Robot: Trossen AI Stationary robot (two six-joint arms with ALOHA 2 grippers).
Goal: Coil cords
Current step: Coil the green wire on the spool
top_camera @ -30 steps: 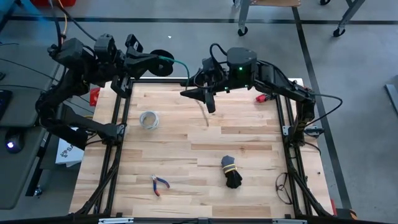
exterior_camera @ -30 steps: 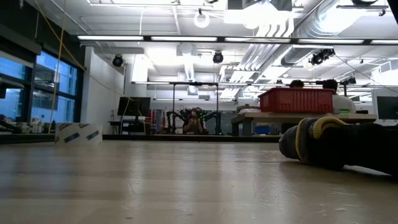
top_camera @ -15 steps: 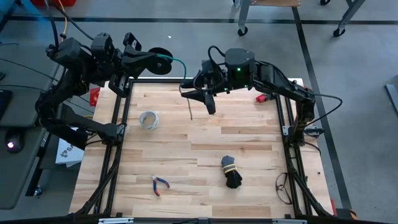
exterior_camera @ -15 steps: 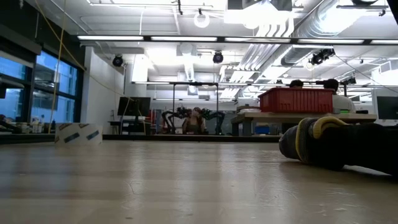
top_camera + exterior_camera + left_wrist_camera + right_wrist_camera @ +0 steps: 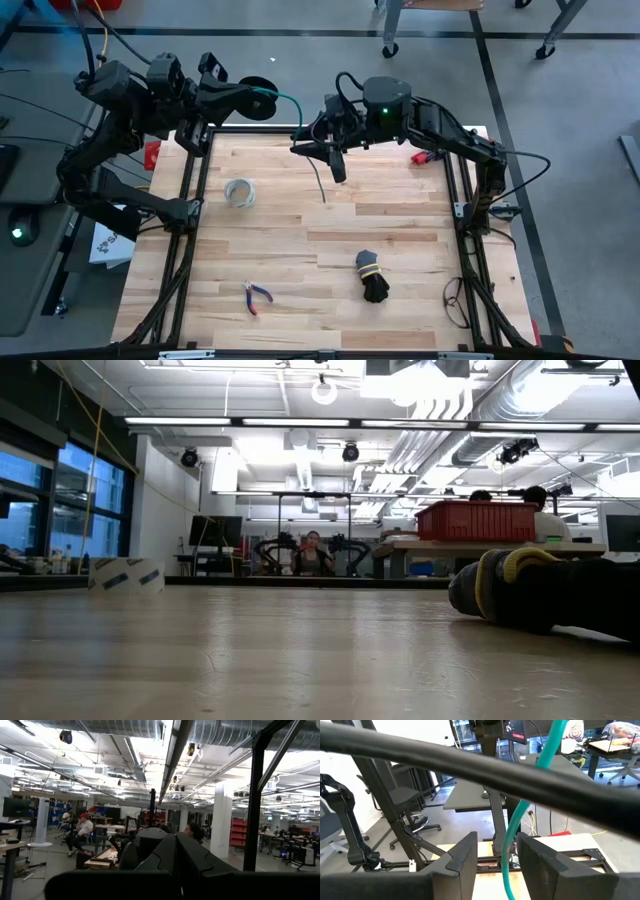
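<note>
The dark-green cord has a small dark round coil [image 5: 262, 100] at my left gripper [image 5: 245, 98], which is raised just beyond the table's far-left corner and shut on the coil. From the coil a green strand [image 5: 292, 100] runs right to my right gripper [image 5: 318, 150], above the table's far edge. That gripper is open and the strand [image 5: 512, 845] passes between its fingers. A thin tail [image 5: 320, 188] hangs below it over the wood. My left gripper holds the coil at its rim [image 5: 252, 99], level, from the table's left side. The coil is lifted clear, and the fingers hide the place of contact. My right gripper has the strand between its spread fingers, close to one finger [image 5: 535, 855]. The strand bends there. I cannot tell whether it touches the finger.
A pale grey-white ring [image 5: 239, 192] lies at the left of the table. A black and grey work glove with yellow bands [image 5: 372, 275] lies right of the middle, toward the near edge, and shows in the low view [image 5: 540, 595]. Pliers [image 5: 257, 295] lie near left. A red thing [image 5: 425, 157] sits far right.
The tail hanging below my right gripper has swung toward the table's left and back toward the right. The coil has stayed where it was at my left gripper.
</note>
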